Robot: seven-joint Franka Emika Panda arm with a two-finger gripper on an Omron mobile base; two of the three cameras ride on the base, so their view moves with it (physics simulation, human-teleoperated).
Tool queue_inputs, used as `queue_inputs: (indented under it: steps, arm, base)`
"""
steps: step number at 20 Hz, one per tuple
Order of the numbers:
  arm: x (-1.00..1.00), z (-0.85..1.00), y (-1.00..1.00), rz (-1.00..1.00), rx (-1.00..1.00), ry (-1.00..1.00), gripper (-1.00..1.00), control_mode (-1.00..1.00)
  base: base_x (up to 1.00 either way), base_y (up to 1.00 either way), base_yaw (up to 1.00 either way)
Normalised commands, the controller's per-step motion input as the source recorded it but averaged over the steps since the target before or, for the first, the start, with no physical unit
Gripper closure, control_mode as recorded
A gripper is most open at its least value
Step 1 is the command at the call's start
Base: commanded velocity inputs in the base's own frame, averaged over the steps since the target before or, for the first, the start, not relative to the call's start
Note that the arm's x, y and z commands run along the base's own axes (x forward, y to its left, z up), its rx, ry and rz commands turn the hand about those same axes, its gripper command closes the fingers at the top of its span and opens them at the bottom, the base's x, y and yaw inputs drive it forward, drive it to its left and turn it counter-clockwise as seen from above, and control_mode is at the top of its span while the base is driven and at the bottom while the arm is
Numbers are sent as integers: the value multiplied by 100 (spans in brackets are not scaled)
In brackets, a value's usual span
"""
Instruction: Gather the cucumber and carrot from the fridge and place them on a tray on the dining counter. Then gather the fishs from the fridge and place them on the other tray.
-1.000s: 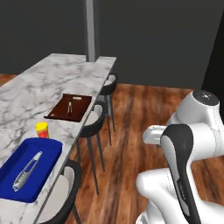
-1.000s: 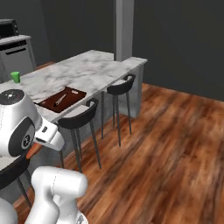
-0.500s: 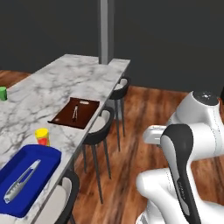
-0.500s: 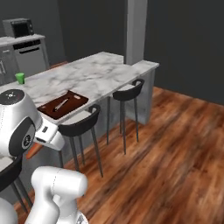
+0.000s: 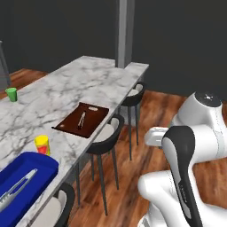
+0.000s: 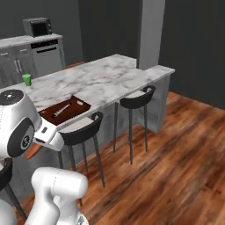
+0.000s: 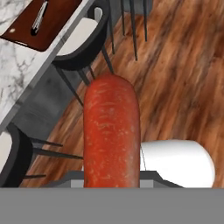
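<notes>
The carrot (image 7: pixel 111 131) is fat and orange-red with a round tip. In the hand view it stands straight up from the bottom edge, high over the brown wood floor and not touching anything below it.

The dining counter (image 5: pixel 88 88) is long, white marble with grey veins.

The other tray (image 5: pixel 26 188) is deep blue with a raised rim, and it sits flat on the near end of the counter. A slim silver-grey pair of kitchen tongs (image 5: pixel 17 190) lies inside it (long and thin, running along the tray).

Even, soft rendered light; dim dark backdrop; faint shadows
</notes>
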Motion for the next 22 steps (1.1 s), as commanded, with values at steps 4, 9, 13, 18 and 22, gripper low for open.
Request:
queue_inputs:
  steps: [4,9,13,18,22]
  arm:
    - [0,0,0,0,0,0,100,100]
    - [0,0,0,0,0,0,100,100]
    - [0,0,0,0,0,0,100,100]
    - [0,0,0,0,0,0,100,100]
    - [0,0,0,0,0,0,100,100]
  base:
    - [43,-63,31]
    - [34,-50,32]
    - [31,-32,34]
    - [36,-23,34]
    - [40,-18,33]
